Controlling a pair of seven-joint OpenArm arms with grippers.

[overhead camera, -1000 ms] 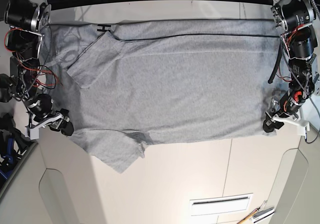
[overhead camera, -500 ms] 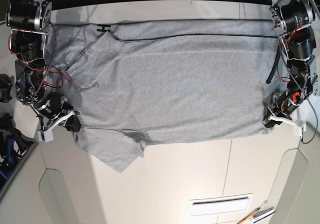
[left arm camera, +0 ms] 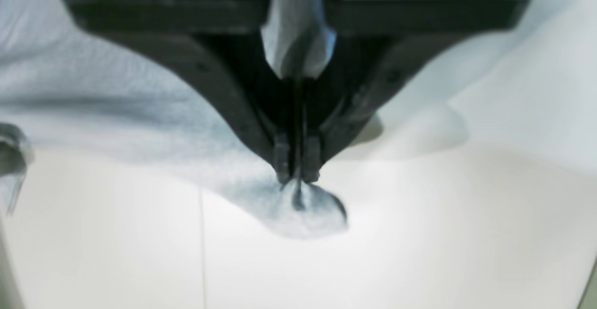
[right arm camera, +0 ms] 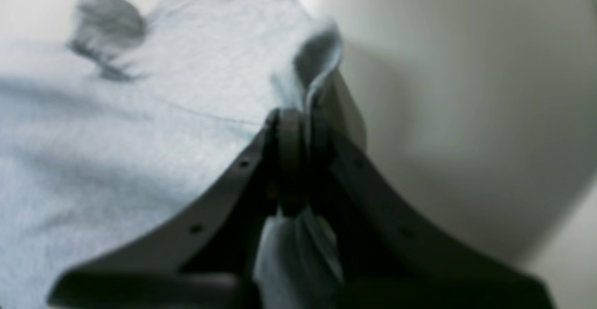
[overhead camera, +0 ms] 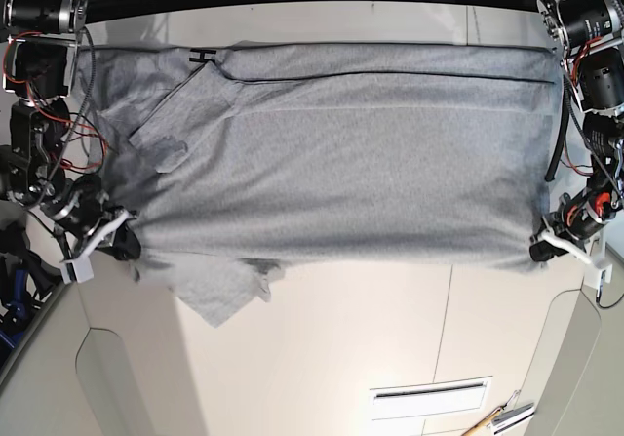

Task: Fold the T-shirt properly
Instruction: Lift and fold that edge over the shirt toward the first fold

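The heather-grey T-shirt (overhead camera: 341,153) lies spread across the white table, plain side up, neck at the left. My left gripper (overhead camera: 539,252) is at the base view's right, shut on the shirt's near hem corner; the left wrist view shows its fingertips (left arm camera: 298,176) pinching a tuft of grey cloth (left arm camera: 303,211). My right gripper (overhead camera: 125,244) is at the base view's left, shut on the shirt's near shoulder edge; the right wrist view shows its jaws (right arm camera: 291,127) closed on a fold of cloth (right arm camera: 317,62). The near sleeve (overhead camera: 219,290) hangs below the stretched edge.
The white table (overhead camera: 370,338) has a seam down its middle and a slotted vent (overhead camera: 429,397) near the front. A pencil-like tool (overhead camera: 497,418) lies at the front right. The arms' bodies and cables stand at both side edges.
Both grippers have moved outward and the shirt's near edge is pulled taut and straighter. The right gripper has shifted left, the left gripper lower and right. The near sleeve is drawn in smaller.
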